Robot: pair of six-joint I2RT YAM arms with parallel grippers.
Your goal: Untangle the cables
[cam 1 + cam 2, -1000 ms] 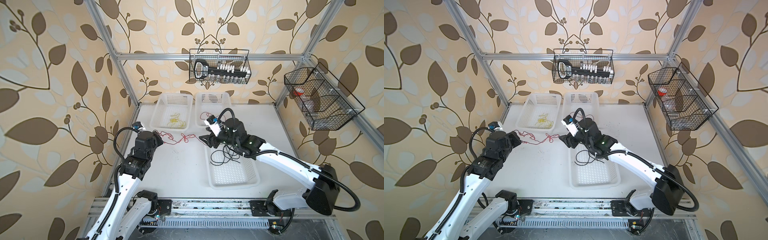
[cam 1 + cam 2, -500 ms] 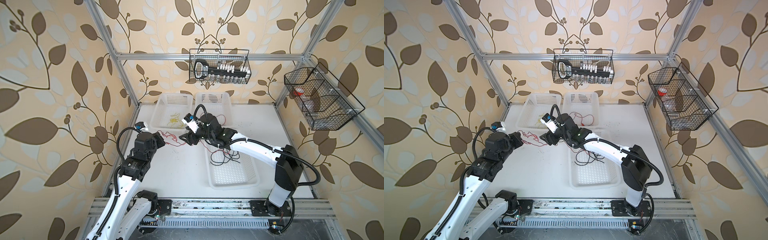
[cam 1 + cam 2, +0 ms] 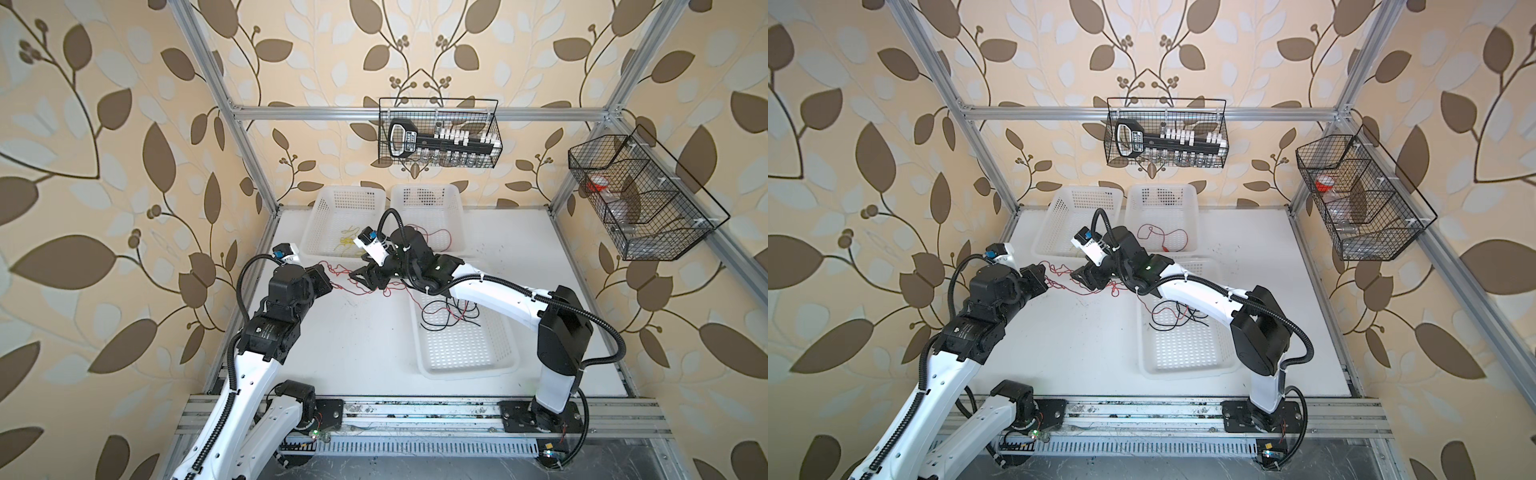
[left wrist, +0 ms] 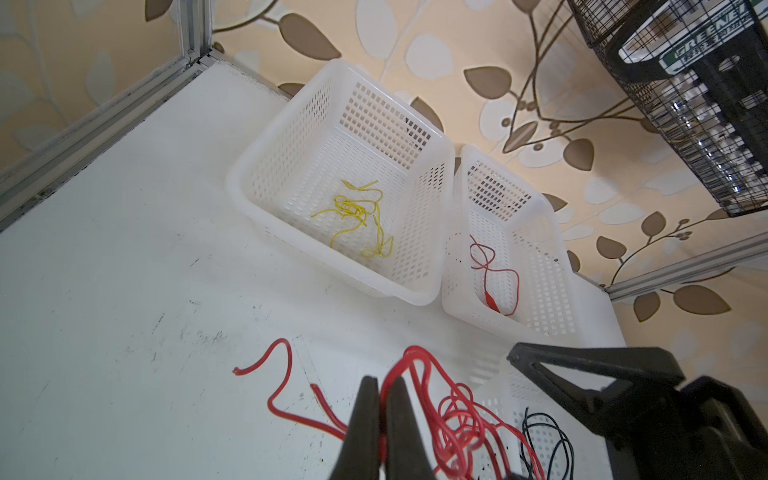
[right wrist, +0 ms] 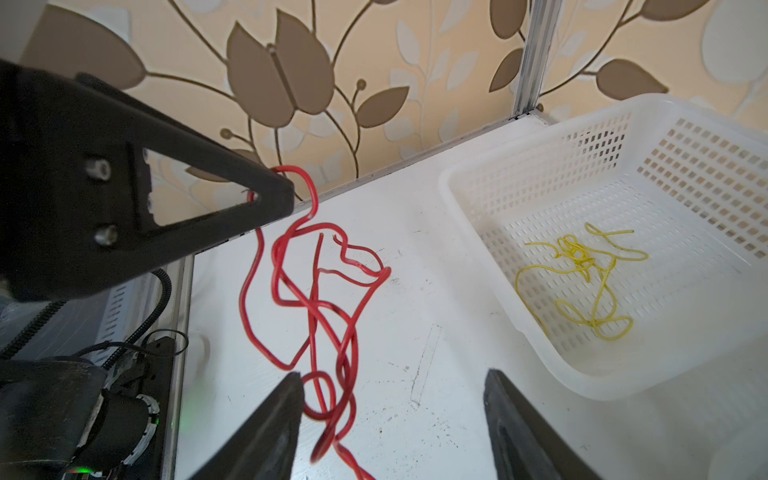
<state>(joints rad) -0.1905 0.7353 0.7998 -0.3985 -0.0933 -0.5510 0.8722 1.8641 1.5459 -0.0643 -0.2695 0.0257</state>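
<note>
Left claw [image 4: 383,386] is clenching a loop of the red cable [image 5: 349,353] and holding that loop up above the worktop [image 3: 353,345], close to the left edge and roughly halfway back. From there the red cable is trailing in a curly mess toward the middle of the worktop and running on to the long tray [image 3: 469,370], which is sitting right of centre and reaching toward the front edge.

Right claw [image 5: 390,386] is hanging just beside the left one with its jaws spread wide, gripping nothing. In the right wrist view a twisted bit of the red strand is passing right next to one finger [image 5: 274,424]. Honestly can't tell if it's touching.

At the far end of the tray a bunch of black cables [image 3: 1158,320] is lying mixed up with more red wire.

Two baskets are sitting side by side along the back edge. The left basket [image 4: 249,187] is holding a small yellow cable [image 4: 357,212] curled up on its floor. The right basket [image 3: 1163,197] is holding a separate red lead [image 4: 492,302] with a clip on one end. Both of those are lying well apart from the tangle the claws are working on.
</note>
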